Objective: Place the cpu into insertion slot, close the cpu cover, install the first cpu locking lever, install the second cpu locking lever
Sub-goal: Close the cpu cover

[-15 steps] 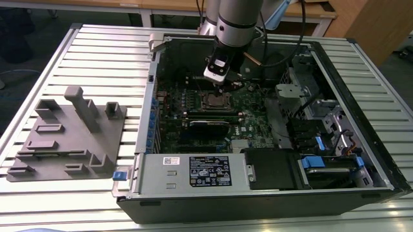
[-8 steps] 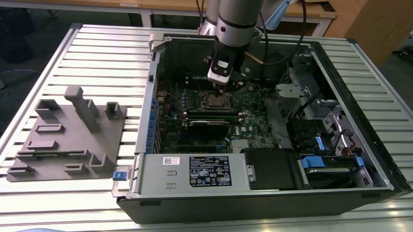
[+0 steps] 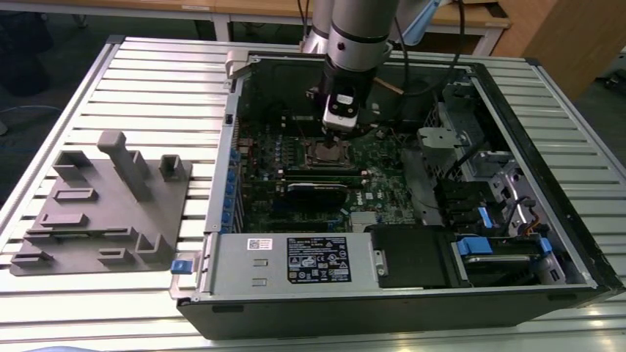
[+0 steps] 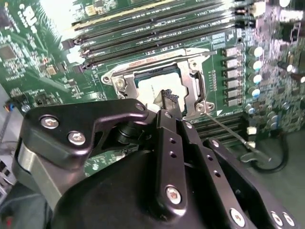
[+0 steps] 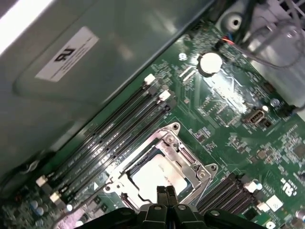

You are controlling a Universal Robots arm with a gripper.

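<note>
The cpu (image 5: 155, 177) lies flat in the insertion slot (image 3: 328, 152) on the green motherboard, its silver-grey top showing in both wrist views (image 4: 155, 87). The cpu cover (image 5: 193, 168) lies down around it as a silver frame (image 4: 192, 78). A thin wire locking lever (image 4: 228, 129) slants away from one corner of the socket. My gripper (image 5: 166, 192) hangs just above the chip's edge, fingers together with nothing between them. In the exterior view the gripper (image 3: 338, 130) is directly over the socket, inside the open computer case.
Long black memory slots (image 5: 105, 143) run along one side of the socket, more on the other (image 4: 224, 126). The case wall (image 5: 95, 71) is close behind. A power supply (image 3: 293, 260) and drive bays (image 3: 489, 246) fill the case front. A grey fixture block (image 3: 108, 205) sits at the exterior view's left.
</note>
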